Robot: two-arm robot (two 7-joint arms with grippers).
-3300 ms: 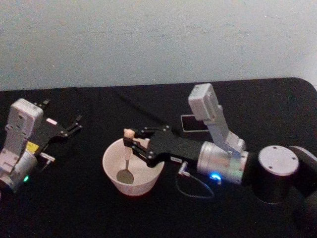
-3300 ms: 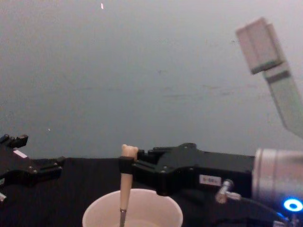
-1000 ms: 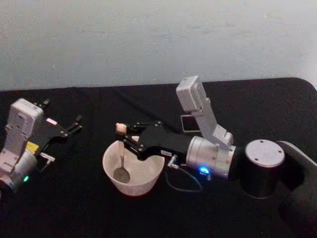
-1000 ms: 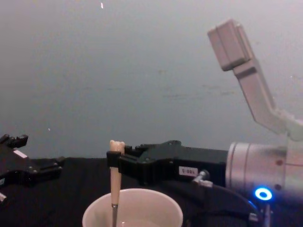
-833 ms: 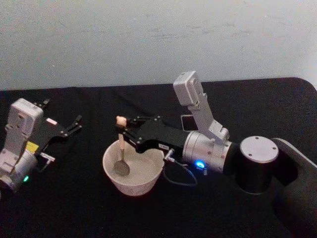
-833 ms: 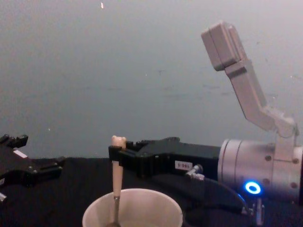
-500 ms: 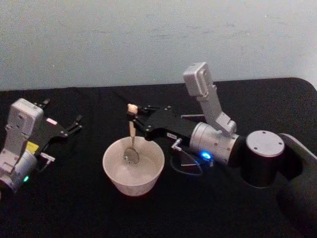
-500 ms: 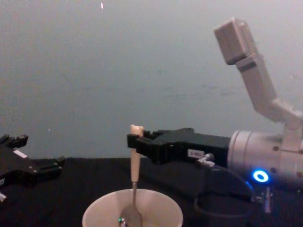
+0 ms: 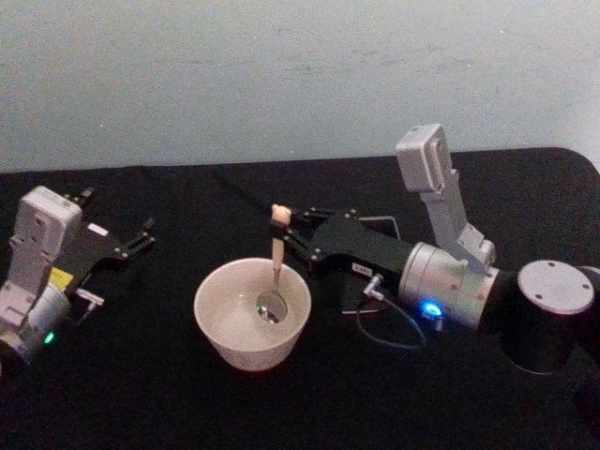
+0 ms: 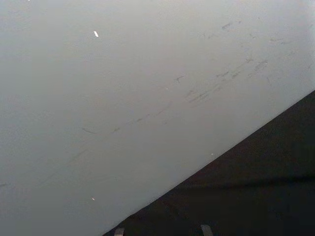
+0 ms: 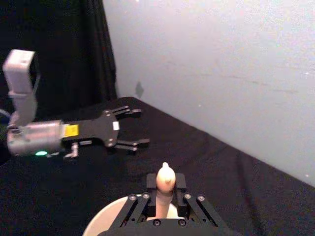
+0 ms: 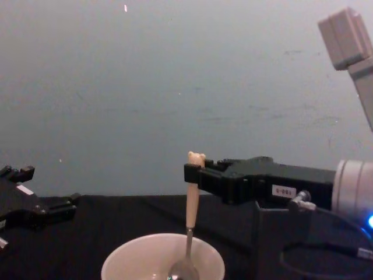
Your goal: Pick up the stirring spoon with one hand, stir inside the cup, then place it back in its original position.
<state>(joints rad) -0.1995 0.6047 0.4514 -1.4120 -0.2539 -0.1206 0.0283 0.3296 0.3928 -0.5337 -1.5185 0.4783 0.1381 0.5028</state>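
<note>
Stirring spoon (image 9: 273, 258) is in the right gripper (image 9: 284, 225), fingers pinched on the beige handle just under the bear head. The right wrist view confirms it: handle top (image 11: 165, 183) pokes up between the closed fingers. The spoon hangs near upright, with its metal bowl down inside the cup (image 9: 234, 349), toward the cup's right side. We can't tell if the spoon bowl touches the cup floor; the chest view puts it low, below the rim (image 12: 125, 259).

Status as we read it:
- Pickup: done. The spoon is off the desk (image 9: 141, 394) and carried only by the right fingers.
- Stir: we judge this to be the step in hand. The spoon is in the cup at working depth, and the right arm reaches across from the right well above the rim.
- Left to do: finish the stir, lift clear of the rim, carry the spoon to its original spot, release.

We can't read the return spot from these views, so that part is open.

Left gripper (image 9: 120, 211) is parked on the left of the desk, well apart from the cup, fingers spread wide and holding nothing. Not part of this step.

The cup sits upright on the desk, centre-left, nothing touching its outer wall. We make out no liquid or contents in it.
</note>
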